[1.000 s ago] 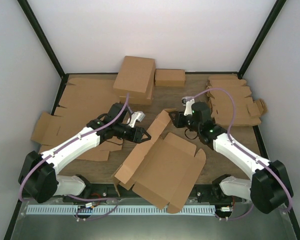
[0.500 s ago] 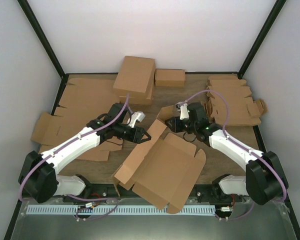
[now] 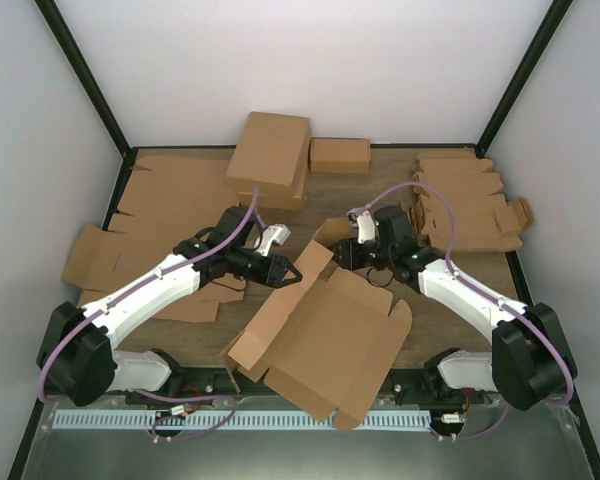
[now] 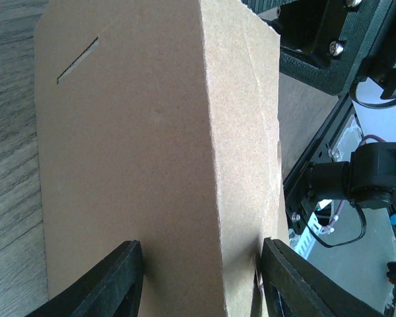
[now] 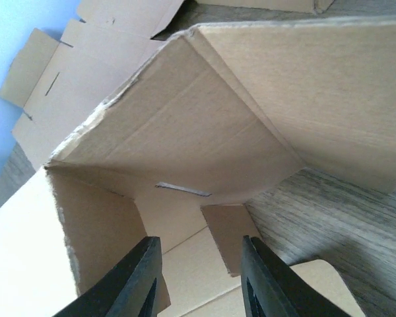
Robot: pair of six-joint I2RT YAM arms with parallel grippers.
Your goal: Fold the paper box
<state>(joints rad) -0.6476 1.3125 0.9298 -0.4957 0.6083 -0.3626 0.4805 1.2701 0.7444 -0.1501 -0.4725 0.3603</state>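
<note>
The paper box is a large brown cardboard blank lying at the table's near middle, its left wall and far end flap raised. My left gripper is open against the outside of the raised left wall. In the left wrist view the cardboard fills the frame ahead of my spread left gripper. My right gripper is open at the far end flap. In the right wrist view the gripper points into the corner under the tilted flap; nothing is between its fingers.
Folded brown boxes are stacked at the back, with a small short box beside them. Flat blanks cover the left side. Smaller notched blanks lie at the right. The paper box overhangs the table's near edge.
My right gripper has moved down and toward the near side at the box's far end flap, which now stands more folded over. The left arm has not moved.
</note>
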